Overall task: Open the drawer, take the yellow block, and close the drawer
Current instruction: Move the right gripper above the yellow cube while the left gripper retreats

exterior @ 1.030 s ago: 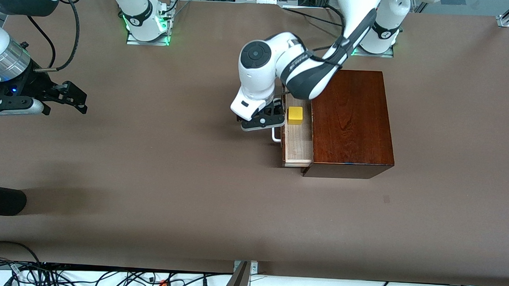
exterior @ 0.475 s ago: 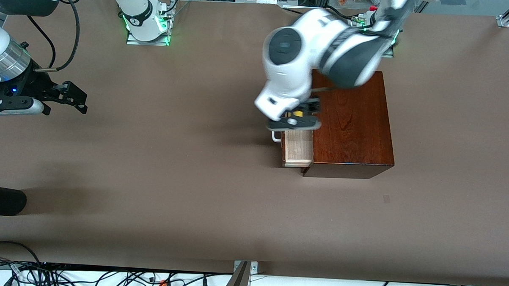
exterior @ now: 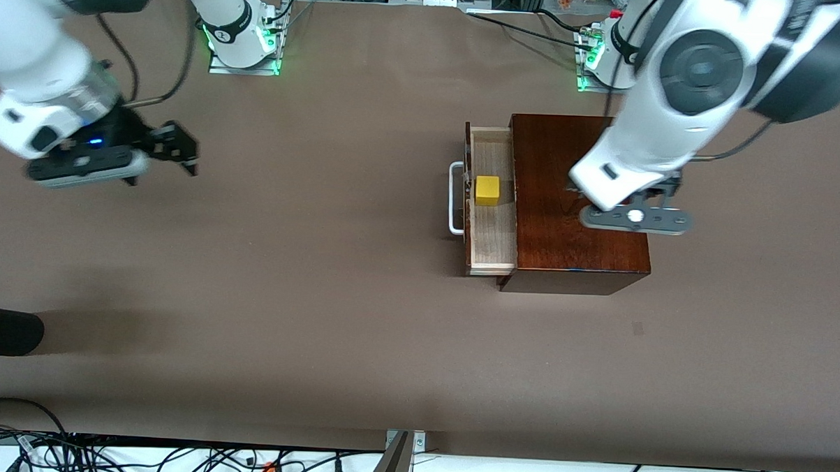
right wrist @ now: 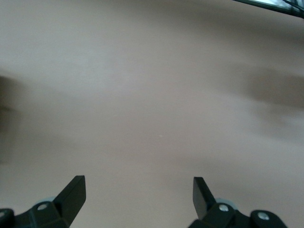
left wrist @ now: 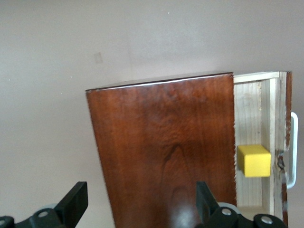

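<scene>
The drawer (exterior: 491,231) stands pulled partway out of the mahogany box (exterior: 573,248), its white handle (exterior: 453,199) toward the right arm's end. The yellow block (exterior: 487,190) lies in the tray, untouched. My left gripper (exterior: 630,208) hangs open and empty in the air over the box top. In the left wrist view the gripper (left wrist: 141,199) is over the box (left wrist: 161,142), with the drawer (left wrist: 249,104) and block (left wrist: 254,160) off to one side. My right gripper (exterior: 180,151) is open and empty over bare table at the right arm's end; its wrist view (right wrist: 137,192) shows only table.
A dark rounded object (exterior: 4,330) juts in at the table's edge at the right arm's end, nearer the front camera. Cables (exterior: 175,458) run along the near edge. The arm bases (exterior: 241,41) stand at the top.
My left gripper has left the drawer handle, risen and swung over the box top. My right arm has shifted a little toward the middle. The drawer and block have not moved.
</scene>
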Controlling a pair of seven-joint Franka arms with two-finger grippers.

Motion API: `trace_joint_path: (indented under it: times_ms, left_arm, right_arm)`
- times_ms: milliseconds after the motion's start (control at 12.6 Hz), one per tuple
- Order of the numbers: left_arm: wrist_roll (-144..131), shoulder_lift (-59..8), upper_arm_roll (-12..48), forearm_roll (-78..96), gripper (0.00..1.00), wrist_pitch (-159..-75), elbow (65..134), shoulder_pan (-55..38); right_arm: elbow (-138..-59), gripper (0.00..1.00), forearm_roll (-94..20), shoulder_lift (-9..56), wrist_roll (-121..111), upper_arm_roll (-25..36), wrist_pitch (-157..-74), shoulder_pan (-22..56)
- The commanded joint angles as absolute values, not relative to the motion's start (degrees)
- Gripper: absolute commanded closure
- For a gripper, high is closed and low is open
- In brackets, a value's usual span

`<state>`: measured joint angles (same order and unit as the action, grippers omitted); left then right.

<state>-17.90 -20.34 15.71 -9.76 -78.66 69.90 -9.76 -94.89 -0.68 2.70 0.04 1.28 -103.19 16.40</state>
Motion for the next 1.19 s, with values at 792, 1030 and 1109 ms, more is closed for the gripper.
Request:
trace_joint_path:
  times_ms: [792, 1030, 1109]
  left_arm:
    - [-4.13, 4.57, 0.63, -1.23, 0.0, -98.44, 103.62, -4.13]
    - [-3.6, 3.96, -3.78, 0.26, 0.0, -98.7, 102.66, -7.12]
    - [-3.69, 3.87, -3.78, 0.0, 0.0, -98.18, 102.05, -7.12]
  right_arm:
    - [-76.14, 0.0, 4.02, 27.48, -16.52, -2.2, -107.75, 48.4]
    - [-68.23, 0.0, 6.32, 35.74, -16.87, -2.11, -112.57, 51.85]
    - [-66.12, 0.0, 6.33, 38.29, -16.7, -2.11, -114.24, 52.55]
